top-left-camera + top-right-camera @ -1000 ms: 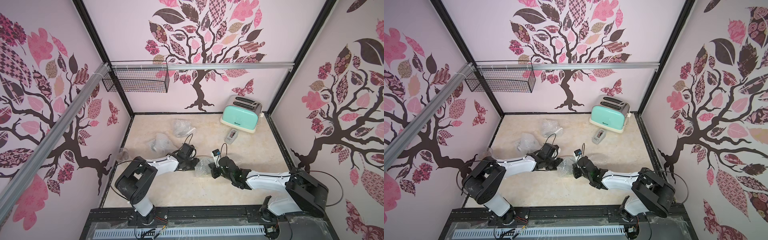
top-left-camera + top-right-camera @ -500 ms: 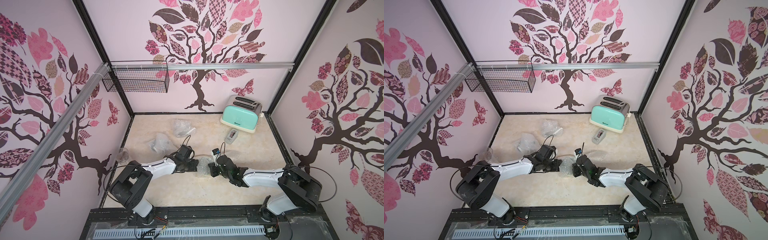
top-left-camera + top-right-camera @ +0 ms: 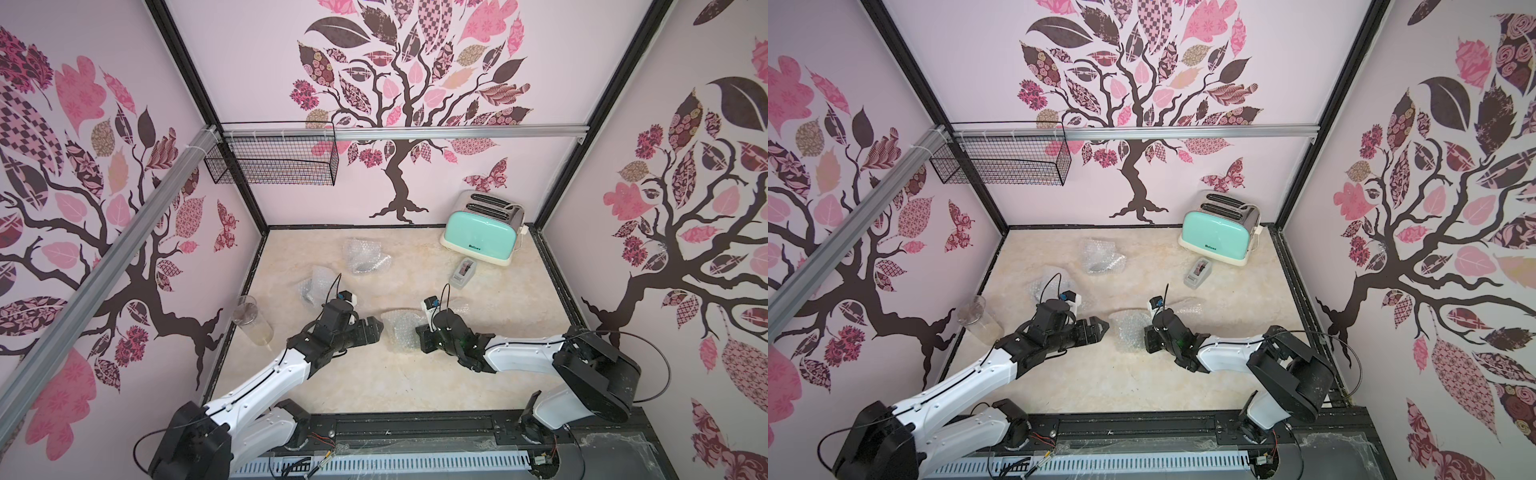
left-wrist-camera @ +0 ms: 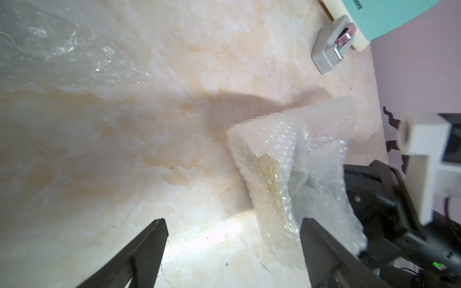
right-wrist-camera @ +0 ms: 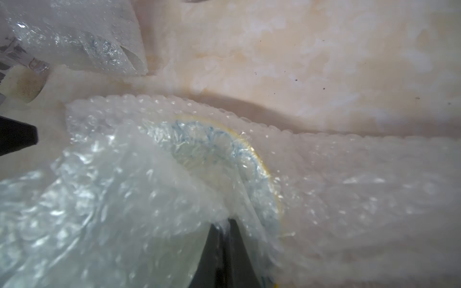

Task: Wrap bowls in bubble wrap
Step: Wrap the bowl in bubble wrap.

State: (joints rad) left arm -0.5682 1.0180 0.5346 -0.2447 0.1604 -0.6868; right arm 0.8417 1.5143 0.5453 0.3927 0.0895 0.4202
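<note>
Pale pink walls point(image 3: 249, 62), dark tree decals point(image 3: 397, 187) with pink leaves. Cream marble-look tabletop point(image 3: 374, 382) served as floor. Black frame posts point(image 3: 182, 62) in the corners, aluminium rail point(image 3: 457, 132) across the back, black wire basket point(image 3: 274, 166) hung below it. Mint toaster point(image 3: 478, 235) back right. Lighting was even.

Bimanual tabletop robot, matched pair of arms, white and black.

Left arm point(image 3: 257, 384) and right arm point(image 3: 523, 353): glossy white link shells with small dark screw heads and a thin black line running along the side; matt black rounded joint housings between the links; a large black shoulder drum at each base, left point(image 3: 195, 444) and right point(image 3: 594, 374); thin black cable loops beside both drums. Each wrist carries a white camera block with a blue connector, left point(image 3: 348, 297) and right point(image 3: 428, 306), fed by a slim black cable arching above it. Left gripper point(image 4: 232, 222) and right gripper point(image 5: 224, 224): black, plain tapering wedge fingers point(image 4: 147, 251). Small green indicator light point(image 4: 436, 263) on the right arm's black wrist housing.
</note>
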